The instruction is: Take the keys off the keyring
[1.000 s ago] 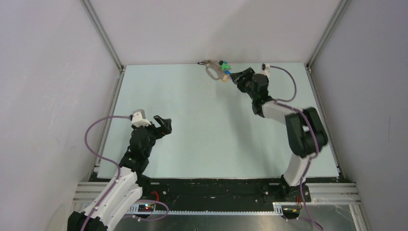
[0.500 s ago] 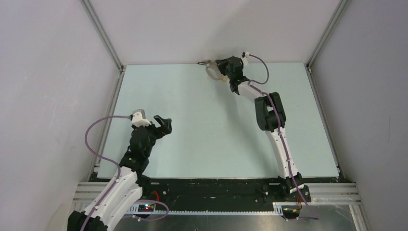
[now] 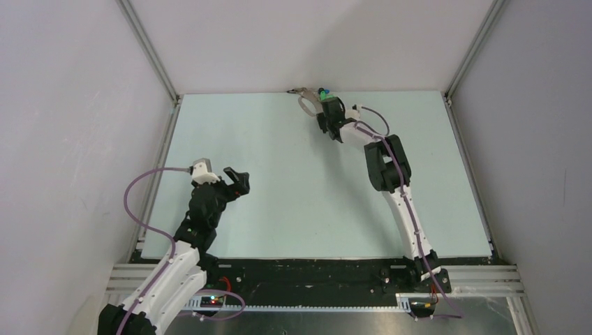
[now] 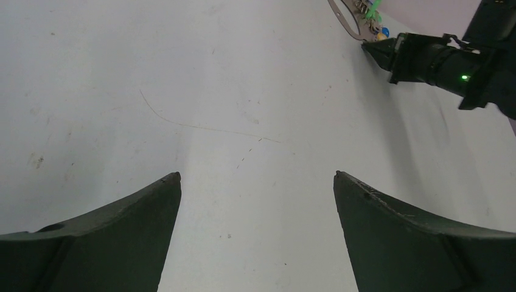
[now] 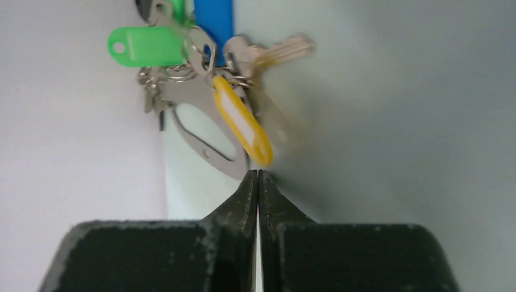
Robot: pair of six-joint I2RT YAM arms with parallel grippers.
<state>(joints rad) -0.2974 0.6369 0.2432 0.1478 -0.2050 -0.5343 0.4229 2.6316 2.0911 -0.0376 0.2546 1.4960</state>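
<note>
1. Find the keyring (image 5: 201, 131) at the far edge of the tabletop (image 3: 279, 209). It lies directly ahead of the right claw (image 5: 257, 176), its lower rim at the claw's tips.
2. Check the right claw: its fingers are pressed together with no gap between them.
3. Check the left claw (image 4: 257, 176): it stands wide apart over bare tabletop, well apart from the keyring.
4. Identify the keyring as a grey metal loop carrying silver keys (image 5: 277, 52), a green tag (image 5: 146, 45), a blue tag (image 5: 214, 21) and a yellow tag (image 5: 243, 125).
</note>
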